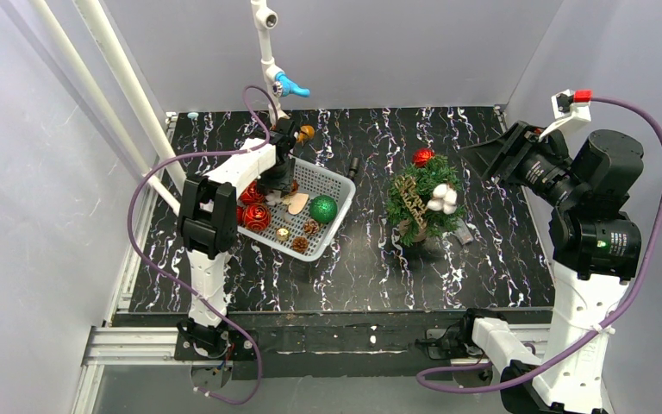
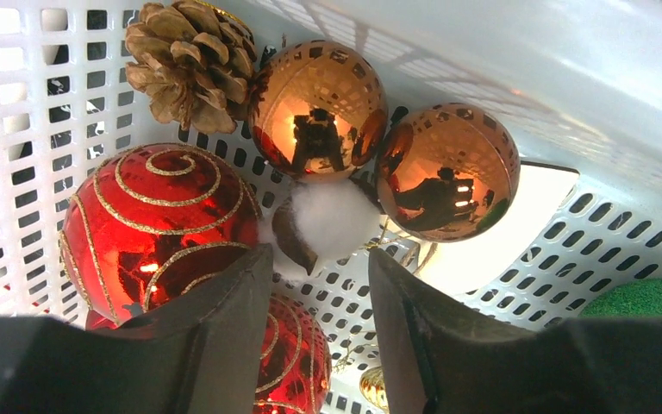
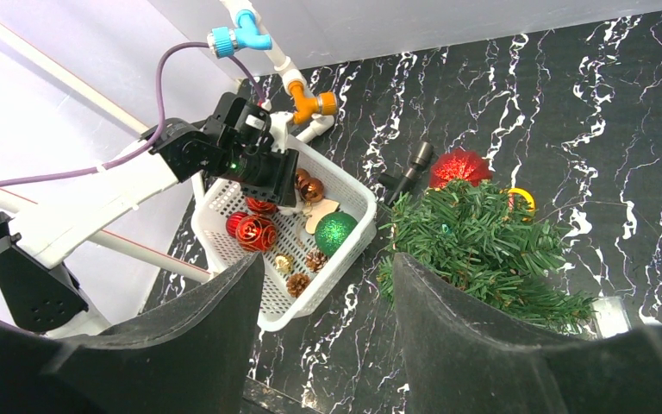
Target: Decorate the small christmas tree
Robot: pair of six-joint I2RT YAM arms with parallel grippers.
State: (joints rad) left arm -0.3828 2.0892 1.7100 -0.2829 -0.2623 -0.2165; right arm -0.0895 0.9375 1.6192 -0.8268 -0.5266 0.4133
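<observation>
The white basket point(image 1: 334, 226) sits left of the small christmas tree point(image 1: 425, 203), keeping ornaments close. The left gripper point(image 2: 315, 254) reaches into the basket, jaws apart and empty, seemingly lined up on a cotton tuft point(image 2: 336, 216). The right gripper point(image 3: 327, 259) hovers agape near the tree.

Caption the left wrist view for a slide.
Left gripper, jaws apart, above cotton tuft beside red baubles and copper baubles in white basket.
</observation>
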